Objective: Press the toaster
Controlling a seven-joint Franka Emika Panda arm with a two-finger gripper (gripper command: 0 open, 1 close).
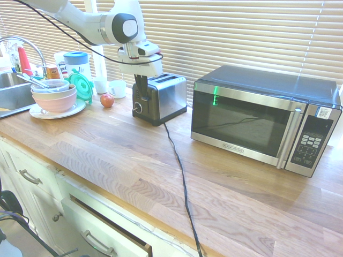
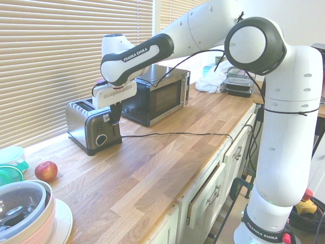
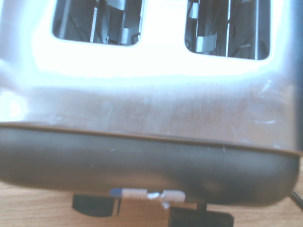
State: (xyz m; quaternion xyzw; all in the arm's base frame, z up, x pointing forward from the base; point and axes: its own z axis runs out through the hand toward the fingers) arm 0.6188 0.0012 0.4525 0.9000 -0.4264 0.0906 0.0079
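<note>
The toaster [image 1: 163,97] [image 2: 87,123] is a small two-slot one with brushed steel sides, standing on the wooden counter near the blinds. Its black end panel with a round knob [image 1: 138,107] [image 2: 101,139] faces the counter's front. My gripper [image 1: 141,94] [image 2: 115,121] points straight down against that panel, just above the knob, with its dark fingers shut together. Whether they touch the lever I cannot tell. In the wrist view the toaster's [image 3: 156,90] two slots show at the top of the picture, and a black lever tab [image 3: 94,205] shows past the end panel.
A large steel-and-black microwave [image 1: 262,123] [image 2: 157,94] stands beside the toaster. The toaster's black cord [image 1: 179,176] runs across the counter to its front edge. An apple [image 1: 107,100] [image 2: 46,171], stacked bowls [image 1: 53,96] and a sink [image 1: 10,88] lie on the other side.
</note>
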